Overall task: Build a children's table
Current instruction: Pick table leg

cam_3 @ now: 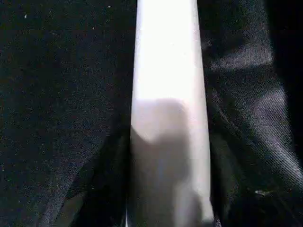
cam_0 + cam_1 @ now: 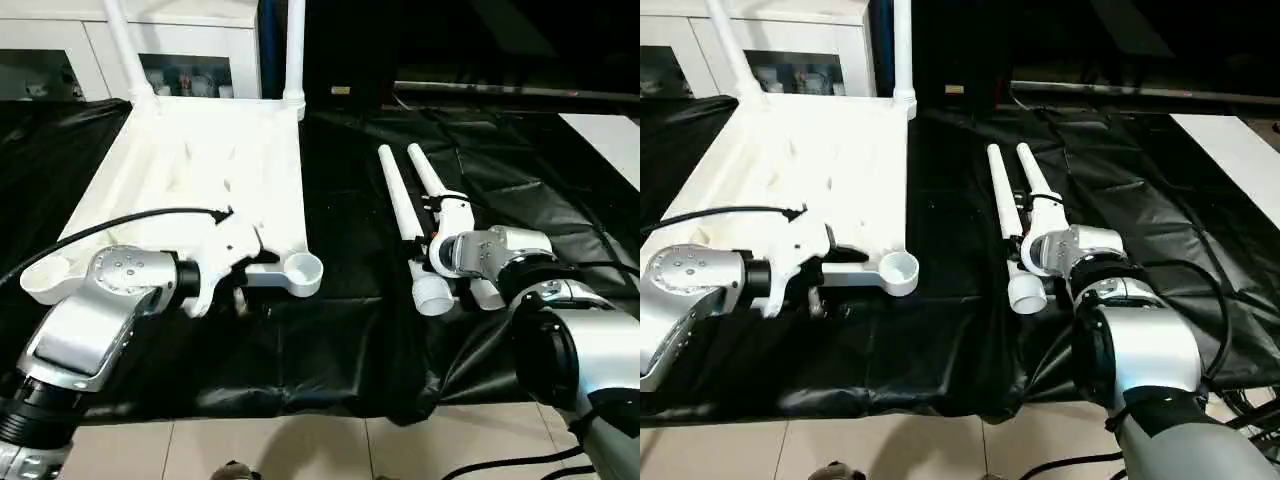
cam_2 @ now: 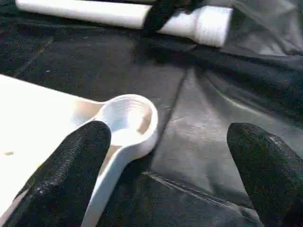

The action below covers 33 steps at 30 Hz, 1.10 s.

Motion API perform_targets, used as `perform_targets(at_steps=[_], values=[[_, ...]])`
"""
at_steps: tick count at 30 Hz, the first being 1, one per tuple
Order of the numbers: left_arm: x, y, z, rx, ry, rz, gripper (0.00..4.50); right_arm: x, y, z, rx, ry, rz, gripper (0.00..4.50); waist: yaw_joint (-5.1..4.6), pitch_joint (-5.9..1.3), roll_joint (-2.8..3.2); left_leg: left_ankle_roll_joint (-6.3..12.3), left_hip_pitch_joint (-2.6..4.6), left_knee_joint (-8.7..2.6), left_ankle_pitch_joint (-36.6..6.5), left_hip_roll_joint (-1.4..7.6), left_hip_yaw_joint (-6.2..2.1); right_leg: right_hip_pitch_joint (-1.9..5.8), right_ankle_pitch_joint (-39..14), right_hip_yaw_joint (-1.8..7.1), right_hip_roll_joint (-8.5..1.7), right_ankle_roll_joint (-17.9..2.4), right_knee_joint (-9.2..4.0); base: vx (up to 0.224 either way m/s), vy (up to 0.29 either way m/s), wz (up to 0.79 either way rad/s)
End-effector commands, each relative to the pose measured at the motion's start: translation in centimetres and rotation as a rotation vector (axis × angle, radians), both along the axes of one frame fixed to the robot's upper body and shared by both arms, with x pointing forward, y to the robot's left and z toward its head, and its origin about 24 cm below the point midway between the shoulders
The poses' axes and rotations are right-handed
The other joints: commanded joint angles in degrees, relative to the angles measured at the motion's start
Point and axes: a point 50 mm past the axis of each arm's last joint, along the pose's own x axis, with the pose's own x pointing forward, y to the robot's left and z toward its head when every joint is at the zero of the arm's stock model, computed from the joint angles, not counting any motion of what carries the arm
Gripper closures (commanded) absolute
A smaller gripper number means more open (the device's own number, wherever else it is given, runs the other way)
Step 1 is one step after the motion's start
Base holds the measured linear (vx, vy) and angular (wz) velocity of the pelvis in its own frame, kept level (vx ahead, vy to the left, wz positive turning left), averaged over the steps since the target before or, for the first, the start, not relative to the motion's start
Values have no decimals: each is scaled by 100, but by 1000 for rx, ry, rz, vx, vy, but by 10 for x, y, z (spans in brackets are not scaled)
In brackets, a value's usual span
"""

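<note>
Keeping the table top point(image 2: 200, 170) upside down on the black sheet point(image 2: 340, 330), I leave its sockets facing up to receive legs; two legs already stand in the far corners. I hold the left gripper point(image 3: 175, 165) with fingers spread wide, straddling the empty near socket point(image 3: 129, 116) without touching it, probably on its way to help take a leg. Two loose legs point(image 2: 410, 215) lie side by side to the right of the top. I bring the right gripper point(image 2: 432, 222) down over one leg point(image 1: 166, 94); whether its fingers have gripped yet I cannot tell
</note>
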Motion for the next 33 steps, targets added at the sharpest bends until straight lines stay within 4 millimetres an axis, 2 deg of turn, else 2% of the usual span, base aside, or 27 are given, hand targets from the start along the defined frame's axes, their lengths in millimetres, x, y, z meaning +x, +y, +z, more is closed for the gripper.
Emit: perform_targets(at_steps=[1, 3, 4, 5, 7, 11, 12, 13, 14, 15, 16, 17, 18, 19, 20, 21, 22, 23, 24, 25, 26, 29, 31, 33], values=[[7, 3, 6, -9, -44, 64, 0, 0, -4, 2, 22, 8, -29, 253, 8, -439, -15, -215, 41, -330, -752, 102, 14, 326, -463, 290, -411, -1071, -379, 0, 0, 0], [13, 0, 7, -55, -73, 109, 0, 0, -5, 2, 30, 6, -34, 262, 16, -442, -12, -208, 40, -326, -714, 100, 13, 327, -424, 286, -415, -1089, -380, 0, 0, 0], [13, 0, 7, -55, -73, 109, 0, 0, -5, 2, 30, 6, -34, 262, 15, -444, -31, -198, 37, -324, -708, 100, 16, 330, -401, 287, -414, -1093, -379, 0, 0, 0], [17, -1, 8, -95, -92, 146, 0, 0, -5, 3, 40, 2, -36, 263, 25, -444, -20, -182, 31, -323, -684, 97, 14, 334, -375, 286, -418, -1103, -376, 0, 0, 0], [21, -1, 8, -88, -141, 171, 0, 1, -6, 4, 53, -2, -40, 264, 42, -445, -41, -151, 31, -325, -679, 98, 8, 338, -377, 282, -419, -1094, -389, 0, 0, 0], [24, -2, 7, -79, -174, 185, 0, 1, -6, 5, 62, -5, -42, 265, 41, -453, -47, -126, 41, -323, -642, 110, 8, 333, -312, 279, -428, -1082, -370, 0, 0, 0], [33, -6, 7, -138, -210, 258, 0, 8, -5, 17, 166, -110, -34, 265, 26, -449, -14, -121, 33, -311, -661, 100, 21, 339, -258, 289, -411, -1089, -380, 0, 0, 0], [36, -12, 9, -208, -184, 286, 0, 12, -4, 27, 230, -204, -3, 265, 29, -474, -29, -100, 36, -300, -622, 115, 19, 358, -113, 293, -423, -1104, -363, 0, 0, 0], [36, -12, 9, -208, -184, 286, 0, 12, -4, 27, 230, -204, -3, 265, 47, -464, -34, -54, 39, -301, -613, 113, 26, 351, -63, 290, -423, -1112, -380, 0, 0, 0], [38, -18, 11, -273, -148, 293, 0, 13, -4, 33, 269, -278, 36, 265, 50, -484, -41, -1, 36, -296, -513, 128, 9, 355, 57, 278, -435, -1191, -345, 0, 0, 0], [39, -27, 14, -360, -89, 278, 0, 13, -2, 39, 297, -354, 99, 265, 42, -473, 28, 24, 20, -277, -484, 105, 34, 364, 183, 285, -411, -1243, -331, 0, 0, 0], [39, -38, 21, -501, 5, 235, 0, 8, 0, 42, 296, -437, 193, 265, 93, -493, 0, 127, 28, -253, -347, 131, 25, 373, 529, 275, -421, -1339, -325, 0, 0, 0], [40, -43, 25, -581, 46, 222, 0, 4, 2, 44, 301, -482, 251, 265, 104, -496, -4, 139, 18, -241, -270, 121, 35, 382, 649, 273, -408, -1386, -299, 0, 0, 0], [43, -52, 32, -698, 120, 200, 0, -5, 4, 45, 311, -539, 317, 265, 129, -500, -11, 198, 21, -248, -262, 129, 12, 381, 636, 266, -424, -1424, -311, 0, 0, 0], [46, -57, 35, -762, 163, 190, 0, -11, 5, 45, 318, -569, 350, 265, 143, -479, -34, 232, 7, -243, -258, 89, 36, 396, 629, 267, -389, -1375, -338, 0, 0, 0], [46, -57, 35, -762, 163, 190, 0, -11, 5, 45, 318, -569, 350, 265, 185, -489, -44, 277, 34, -242, -307, 111, 21, 393, 551, 276, -430, -1392, -353, 0, 0, 0], [51, -62, 38, -806, 205, 200, 0, -19, 7, 47, 357, -600, 388, 265, 168, -474, -57, 302, 15, -259, -357, 85, 18, 404, 335, 267, -407, -1360, -380, 0, 0, 0], [51, -62, 38, -806, 205, 200, 0, -19, 7, 47, 357, -600, 388, 265, 186, -474, -59, 301, 35, -256, -433, 99, 17, 393, 191, 273, -425, -1314, -404, 0, 0, 0], [58, -69, 41, -857, 253, 216, 0, -34, 14, 54, 424, -664, 467, 265, 187, -455, -56, 298, 25, -270, -493, 79, 13, 403, -49, 271, -410, -1225, -448, 0, 0, 0], [58, -69, 41, -857, 253, 216, 0, -34, 14, 54, 424, -664, 467, 265, 215, -467, -55, 296, 43, -259, -500, 90, 10, 406, -67, 279, -418, -1172, -447, 0, 0, 0], [62, -75, 48, -903, 287, 202, 0, -46, 23, 62, 462, -704, 559, 265, 190, -466, -56, 295, 23, -286, -543, 106, -22, 406, -186, 260, -432, -1155, -436, 0, 0, 0], [63, -78, 53, -933, 314, 188, 0, -53, 31, 66, 468, -729, 637, 265, 179, -455, -54, 206, 20, -294, -661, 110, -23, 390, -505, 252, -434, -1067, -485, 0, 0, 0], [64, -80, 55, -937, 324, 191, 0, -56, 35, 68, 463, -739, 677, 265, 185, -428, -54, 158, 40, -304, -816, 114, -23, 357, -904, 260, -453, -992, -537, 0, 0, 0], [65, -81, 56, -920, 333, 206, 0, -60, 40, 69, 451, -749, 724, 265, 196, -427, -52, 129, 42, -306, -824, 121, -28, 352, -993, 265, -456, -940, -545, 0, 0, 0]])
